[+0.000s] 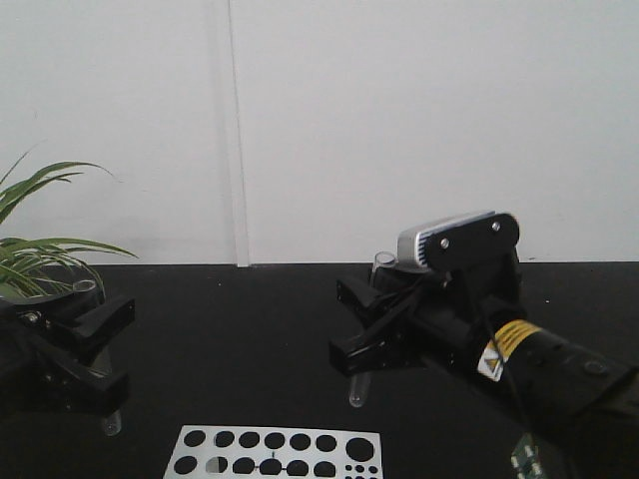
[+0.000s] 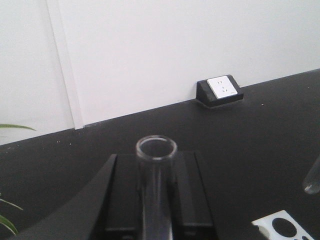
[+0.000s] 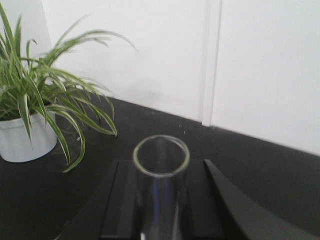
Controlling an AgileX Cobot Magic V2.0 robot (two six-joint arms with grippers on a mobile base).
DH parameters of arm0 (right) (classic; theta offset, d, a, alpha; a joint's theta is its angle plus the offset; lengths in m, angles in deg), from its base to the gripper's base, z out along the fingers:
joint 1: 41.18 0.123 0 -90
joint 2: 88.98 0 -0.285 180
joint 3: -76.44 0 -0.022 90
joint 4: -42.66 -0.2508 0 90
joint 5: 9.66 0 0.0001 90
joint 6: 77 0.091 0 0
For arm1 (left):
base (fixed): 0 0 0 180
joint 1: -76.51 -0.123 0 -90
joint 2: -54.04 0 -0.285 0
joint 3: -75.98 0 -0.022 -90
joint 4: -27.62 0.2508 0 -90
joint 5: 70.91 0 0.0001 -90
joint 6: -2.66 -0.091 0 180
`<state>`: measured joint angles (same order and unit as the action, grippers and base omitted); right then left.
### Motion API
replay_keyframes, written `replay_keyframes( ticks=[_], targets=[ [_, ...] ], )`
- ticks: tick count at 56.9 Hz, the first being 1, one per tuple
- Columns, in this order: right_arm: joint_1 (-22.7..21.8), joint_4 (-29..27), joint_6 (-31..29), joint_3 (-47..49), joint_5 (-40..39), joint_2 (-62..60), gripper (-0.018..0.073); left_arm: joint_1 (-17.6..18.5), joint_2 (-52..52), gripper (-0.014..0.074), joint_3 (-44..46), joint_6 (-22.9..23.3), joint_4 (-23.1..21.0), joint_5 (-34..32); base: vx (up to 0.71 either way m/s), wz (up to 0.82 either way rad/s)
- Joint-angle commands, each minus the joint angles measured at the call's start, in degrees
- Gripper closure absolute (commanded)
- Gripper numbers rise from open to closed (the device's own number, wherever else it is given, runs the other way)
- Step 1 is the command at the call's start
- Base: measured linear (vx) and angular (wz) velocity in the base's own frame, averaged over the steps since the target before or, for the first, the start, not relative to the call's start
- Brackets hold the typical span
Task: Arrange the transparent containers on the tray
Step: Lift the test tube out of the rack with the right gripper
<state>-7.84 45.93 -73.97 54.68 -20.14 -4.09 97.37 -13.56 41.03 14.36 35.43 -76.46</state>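
Each gripper holds one clear glass test tube upright above the black table. My left gripper is shut on a tube whose open rim rises between the black fingers. The right gripper is shut on a second tube; its rim stands up between the right gripper's fingers. That second tube's round bottom also shows at the right edge of the left wrist view. The white tray is in view.
A flat white tray with round holes lies at the front, below and between the grippers. A potted green plant stands at the far left. A white power socket block sits against the back wall.
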Motion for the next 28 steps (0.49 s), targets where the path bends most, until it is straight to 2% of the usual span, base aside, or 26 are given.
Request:
replay_keyframes(
  ticks=[1,6,14,20,28],
  targets=[
    [-0.25,0.00,-2.29,3.71,0.58,-4.97,0.0572,0.32,1.26,0.0472,1.97,0.11,-0.36,-5.74,0.00,0.00],
    [-0.25,-0.13,-2.29,3.78,3.95,-8.82,0.0572,0.32,1.45,0.0472,1.97,0.00,-0.36,-6.68,0.00,0.00],
    [-0.25,0.43,-3.82,3.73,13.13,-16.45,0.0572,0.11,5.25,0.0472,2.01,-3.06,-0.36,-6.85,0.00,0.00],
    [-0.96,2.11,-4.38,1.50,14.23,-23.37,0.0572,0.11,10.76,0.0472,2.01,-2.81,-0.41,-1.03,0.00,0.00],
    [-6.62,1.73,-0.51,-5.70,16.28,-32.79,0.0572,0.11,18.64,0.0472,2.01,-2.81,-0.41,6.87,0.00,0.00]
  ],
)
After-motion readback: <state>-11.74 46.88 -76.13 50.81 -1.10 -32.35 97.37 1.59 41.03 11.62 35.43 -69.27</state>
